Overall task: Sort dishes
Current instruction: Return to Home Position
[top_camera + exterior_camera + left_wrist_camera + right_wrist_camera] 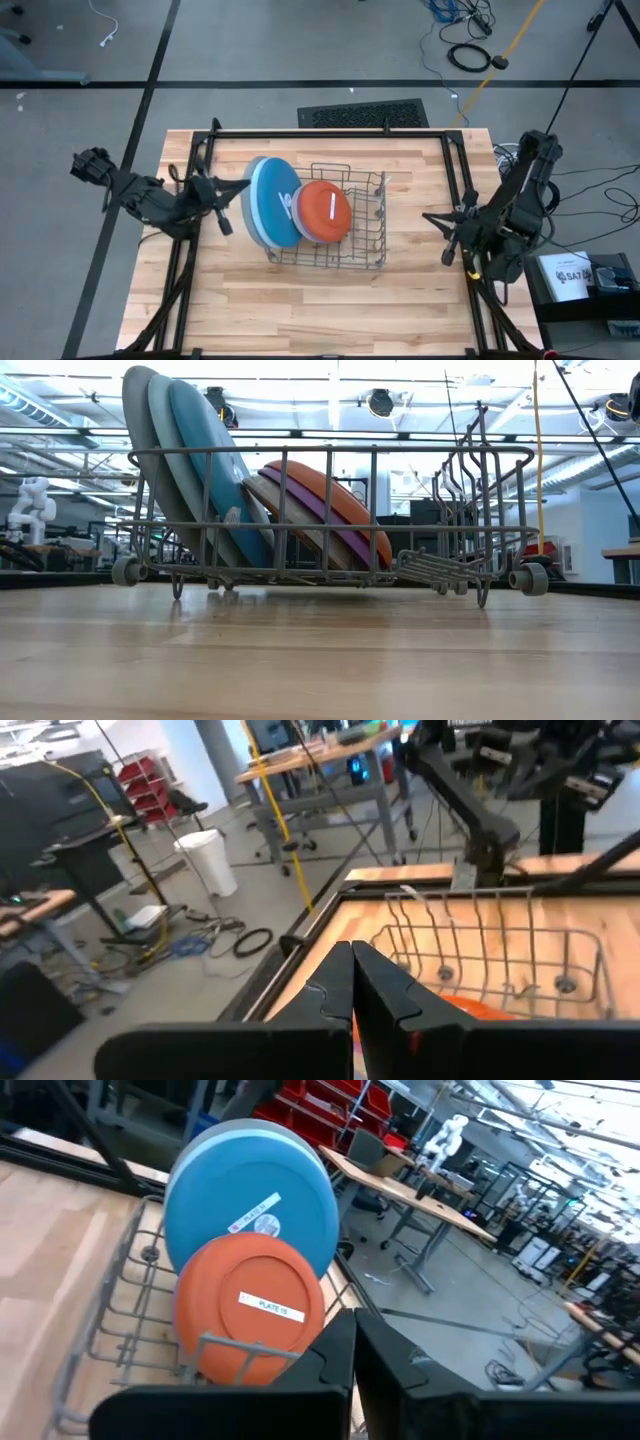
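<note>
Left gripper [352,955], right gripper [354,1325] closed, empty. Plates [335,500] on edge in rack [420,452], tops leaning toward left arm.

Your left gripper [352,975] hangs at its own side, pointing inward, jaws pressed together; your right gripper [355,1335] faces it from the opposite side, jaws likewise together.

Lighting: bright, even, from overhead.
Low view is backlit by the white ceiling [290,390] behind the dish rack [420,452]; the table [320,660] shows soft sheen and faint reflections. High-view shadows are weak and diffuse.
</note>
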Available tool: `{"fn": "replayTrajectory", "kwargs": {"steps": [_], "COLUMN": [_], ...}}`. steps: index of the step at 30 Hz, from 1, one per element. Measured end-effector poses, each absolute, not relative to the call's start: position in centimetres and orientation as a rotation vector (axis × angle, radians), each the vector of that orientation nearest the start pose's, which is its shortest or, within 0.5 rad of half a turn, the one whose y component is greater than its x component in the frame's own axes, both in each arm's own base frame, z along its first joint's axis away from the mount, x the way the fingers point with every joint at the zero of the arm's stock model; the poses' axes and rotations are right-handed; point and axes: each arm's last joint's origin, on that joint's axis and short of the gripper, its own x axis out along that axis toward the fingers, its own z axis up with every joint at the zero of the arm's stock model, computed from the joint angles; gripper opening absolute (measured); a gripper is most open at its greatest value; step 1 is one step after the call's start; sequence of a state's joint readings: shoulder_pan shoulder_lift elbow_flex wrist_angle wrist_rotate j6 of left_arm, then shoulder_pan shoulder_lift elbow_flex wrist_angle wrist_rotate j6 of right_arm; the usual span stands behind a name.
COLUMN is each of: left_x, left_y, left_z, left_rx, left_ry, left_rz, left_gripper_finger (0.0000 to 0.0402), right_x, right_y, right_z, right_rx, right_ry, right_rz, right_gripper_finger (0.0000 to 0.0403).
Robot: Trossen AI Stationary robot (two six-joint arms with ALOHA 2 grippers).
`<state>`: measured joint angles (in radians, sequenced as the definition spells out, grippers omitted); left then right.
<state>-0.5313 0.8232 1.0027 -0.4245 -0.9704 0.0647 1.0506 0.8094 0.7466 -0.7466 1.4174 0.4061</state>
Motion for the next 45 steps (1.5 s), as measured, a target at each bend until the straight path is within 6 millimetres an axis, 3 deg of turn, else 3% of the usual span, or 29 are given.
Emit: {"fn": "replayTrajectory", "kwargs": {"steps": [7,12,16,28,31,35,45], "left_x": [12.3,12.0,12.1,12.7,12.6,11.8,9.1], "left_y": [-4.6,-4.4,-4.5,-4.9,-4.9,-4.3,-2.4], "left_z": [33.9,31.1,30.0,30.9,31.4,31.7,31.6], "left_rx": [0.148,0.119,0.107,-0.009,0.063,0.171,0.126], "left_ry": [0.069,0.032,0.028,-0.071,-0.096,-0.092,-0.114], "left_rz": [0.376,0.368,0.360,0.351,0.339,0.338,0.213], "left_gripper_finger": [0.0002,0.0002,0.0002,0.0002,0.0002,0.0002,0.0001], "right_x": [8.7,8.4,8.3,8.3,8.2,7.5,4.9], "right_y": [10.8,11.0,11.2,11.4,11.1,9.7,5.6], "right_z": [28.5,28.5,28.6,28.8,28.9,29.2,29.5], "right_rx": [-0.360,-0.361,-0.349,-0.347,-0.365,-0.350,-0.287], "right_ry": [0.177,0.171,0.164,0.153,0.147,0.149,0.111], "right_rz": [-0.337,-0.309,-0.295,-0.300,-0.314,-0.300,-0.236], "right_gripper_finger": [0.0001,0.0000,0.0000,0.0000,0.0000,0.0000,0.0000]}}
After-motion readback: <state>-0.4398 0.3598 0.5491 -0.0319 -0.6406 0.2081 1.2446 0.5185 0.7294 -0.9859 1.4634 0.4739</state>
